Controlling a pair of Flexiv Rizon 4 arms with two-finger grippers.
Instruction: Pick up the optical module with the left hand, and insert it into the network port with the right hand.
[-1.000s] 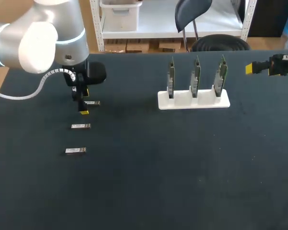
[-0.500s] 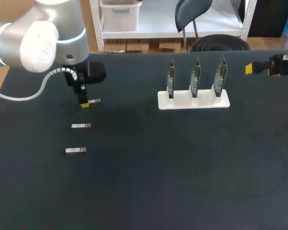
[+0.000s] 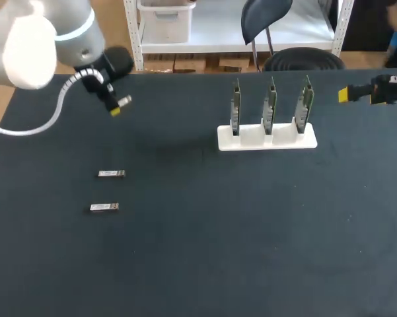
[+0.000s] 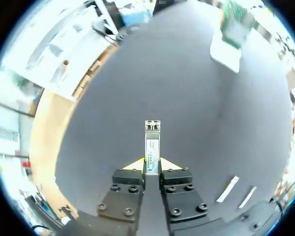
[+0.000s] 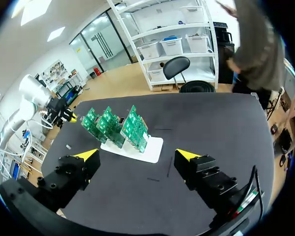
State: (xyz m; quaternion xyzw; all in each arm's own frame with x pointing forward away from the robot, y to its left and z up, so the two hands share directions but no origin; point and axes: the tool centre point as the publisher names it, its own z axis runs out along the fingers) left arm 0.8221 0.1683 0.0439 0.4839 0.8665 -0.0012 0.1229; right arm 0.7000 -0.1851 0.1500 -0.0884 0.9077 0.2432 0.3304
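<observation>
Left claw (image 3: 115, 109), upper left of frame, clamped on optical module (image 3: 124, 101); my right claw (image 5: 137, 155) gapes apart, holding nothing.

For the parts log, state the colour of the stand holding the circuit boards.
White. The stand shows best in the head view.

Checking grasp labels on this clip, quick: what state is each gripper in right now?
Left gripper: closed on an optical module.
Right gripper: open, holding nothing.

Head looks down; wrists seemingly share port boards (image 5: 133, 129).
</observation>
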